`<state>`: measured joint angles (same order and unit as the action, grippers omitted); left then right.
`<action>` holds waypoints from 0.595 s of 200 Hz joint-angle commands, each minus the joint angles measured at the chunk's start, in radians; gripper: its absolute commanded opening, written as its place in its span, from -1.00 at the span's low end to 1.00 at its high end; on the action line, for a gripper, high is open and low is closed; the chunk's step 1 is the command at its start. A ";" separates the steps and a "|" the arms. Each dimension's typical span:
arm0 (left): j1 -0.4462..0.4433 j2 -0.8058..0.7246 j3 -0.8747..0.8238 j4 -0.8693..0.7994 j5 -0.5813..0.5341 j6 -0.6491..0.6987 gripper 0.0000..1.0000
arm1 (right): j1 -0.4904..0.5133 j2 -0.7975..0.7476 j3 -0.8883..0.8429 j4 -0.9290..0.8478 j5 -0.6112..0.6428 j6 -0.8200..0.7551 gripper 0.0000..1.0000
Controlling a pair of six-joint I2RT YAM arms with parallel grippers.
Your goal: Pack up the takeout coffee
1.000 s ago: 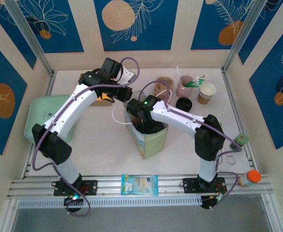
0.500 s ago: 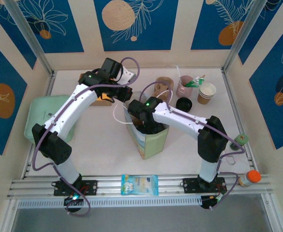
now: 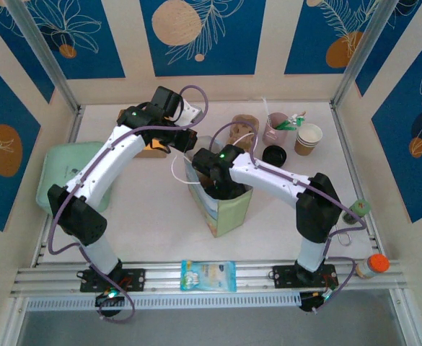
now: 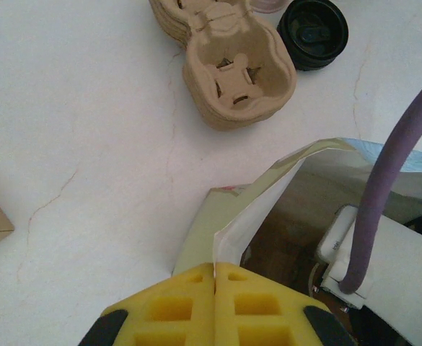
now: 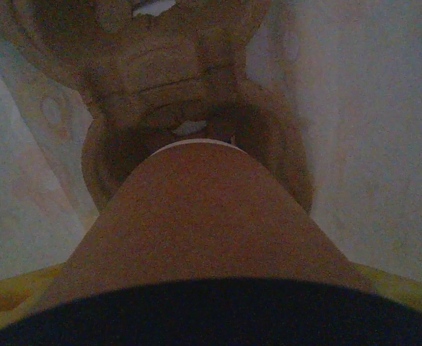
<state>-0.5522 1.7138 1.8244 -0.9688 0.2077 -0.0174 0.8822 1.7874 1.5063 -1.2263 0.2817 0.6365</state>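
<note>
Takeout coffee (image 5: 196, 231) is down inside the paper bag (image 3: 231, 210) at mid-table, lid-up over a moulded cup carrier (image 5: 160, 65) on the bag floor. Cup base sits close over the carrier well, toward 12 o'clock in the right wrist view; can't tell if touching yet. Right gripper (image 3: 215, 182) reaches in thru the bag mouth, jaws spread wide round the cup w/ yellow pads (image 5: 5, 303) on both flanks. Reads as a grip on the cup wall. Left gripper (image 4: 215, 268) is at the bag's 11 o'clock rim, jaws pressed together, pinching the paper edge so the mouth stays open.

Handling, my guess: kraft wall is thin & dents if squeezed. Prob. liquid inside, so some weight & slosh, and the lid only snaps on. Best hold is mid-wall, opposite sides, light pressure, kept upright; never lift by the lid
</note>
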 commanded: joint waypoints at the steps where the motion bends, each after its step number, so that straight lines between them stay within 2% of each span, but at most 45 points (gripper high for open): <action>1: -0.005 -0.020 0.006 -0.013 -0.010 0.016 -1.00 | -0.006 -0.043 -0.024 0.006 0.013 0.014 0.01; 119: -0.005 -0.038 -0.015 -0.009 -0.008 0.014 -1.00 | -0.009 -0.039 -0.054 0.044 0.012 0.010 -0.01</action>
<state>-0.5522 1.7126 1.8187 -0.9684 0.2077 -0.0177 0.8764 1.7641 1.4654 -1.1767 0.2852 0.6369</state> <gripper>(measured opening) 0.050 0.822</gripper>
